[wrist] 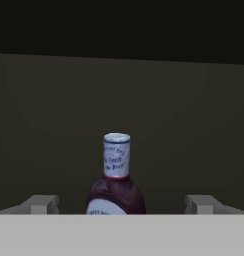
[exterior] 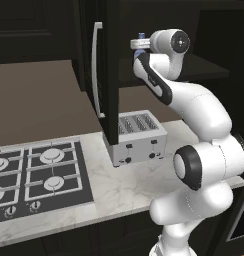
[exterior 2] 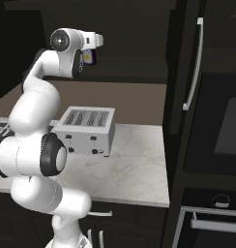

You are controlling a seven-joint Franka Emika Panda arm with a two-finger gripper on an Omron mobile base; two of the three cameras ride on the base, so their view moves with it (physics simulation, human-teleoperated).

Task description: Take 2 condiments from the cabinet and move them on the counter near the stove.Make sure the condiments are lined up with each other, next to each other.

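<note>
- The stove [exterior: 36, 175] is cut off at the left edge, on the marbled counter [exterior: 129, 187].
- A silver toaster [exterior: 139, 136] stands behind, partly hidden by the open cabinet door [exterior: 111, 70].
- The gripper [wrist: 121, 206] reaches into the cabinet, jaws spread wide, holding nothing.
- The dark bottle [wrist: 115, 180] stands upright between the fingers [wrist: 41, 204], its base hidden.
</note>
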